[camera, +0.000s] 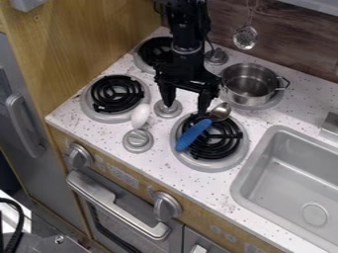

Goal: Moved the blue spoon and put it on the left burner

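The tool [186, 107] hung over the middle of the stove top, its two fingers spread wide apart with nothing held between them. One fingertip was over a small silver knob [168, 110]; the other was near the far edge of the near right burner [210, 164]. On that burner lay the blue spoon [192, 135], its handle slanting across the black coil toward the near left and its metal bowl toward the far right.

The left burner [98, 112] had a white, egg-shaped object [141, 116] just beside its right edge. Beyond it, partly behind the arm, was another burner [152, 48]. A metal pot [249, 84] sat on the far right burner [257, 105]. The sink [290, 180] was set into the table [191, 185] at the right, and a slotted utensil [245, 37] hung against the back wall.
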`<act>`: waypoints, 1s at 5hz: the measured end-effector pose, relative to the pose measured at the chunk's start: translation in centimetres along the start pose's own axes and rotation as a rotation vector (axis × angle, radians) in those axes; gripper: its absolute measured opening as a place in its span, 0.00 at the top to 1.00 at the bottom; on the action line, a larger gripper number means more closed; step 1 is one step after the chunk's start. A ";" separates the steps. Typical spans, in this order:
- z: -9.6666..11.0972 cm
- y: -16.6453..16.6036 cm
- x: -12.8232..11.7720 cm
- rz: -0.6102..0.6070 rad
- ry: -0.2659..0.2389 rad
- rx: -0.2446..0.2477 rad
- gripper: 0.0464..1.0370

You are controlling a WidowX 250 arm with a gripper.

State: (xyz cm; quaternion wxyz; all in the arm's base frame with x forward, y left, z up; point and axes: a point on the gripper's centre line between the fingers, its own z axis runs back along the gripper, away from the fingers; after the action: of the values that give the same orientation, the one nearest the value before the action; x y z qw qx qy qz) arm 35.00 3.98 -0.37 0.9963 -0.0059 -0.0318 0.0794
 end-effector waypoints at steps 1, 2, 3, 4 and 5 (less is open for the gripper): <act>-1.5 0.1 -0.9 0.002 0.049 0.002 0.04; -3.7 -0.2 -0.7 -0.001 0.054 0.029 0.04; -5.1 -0.8 -0.1 -0.008 0.044 0.055 0.04; -6.5 -1.4 0.4 -0.013 0.040 0.047 0.04; -7.0 -1.6 0.6 -0.006 0.051 0.038 0.07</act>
State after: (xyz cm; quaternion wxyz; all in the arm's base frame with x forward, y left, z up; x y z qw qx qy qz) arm 36.29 2.41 -7.29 0.9970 0.0110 -0.0050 0.0770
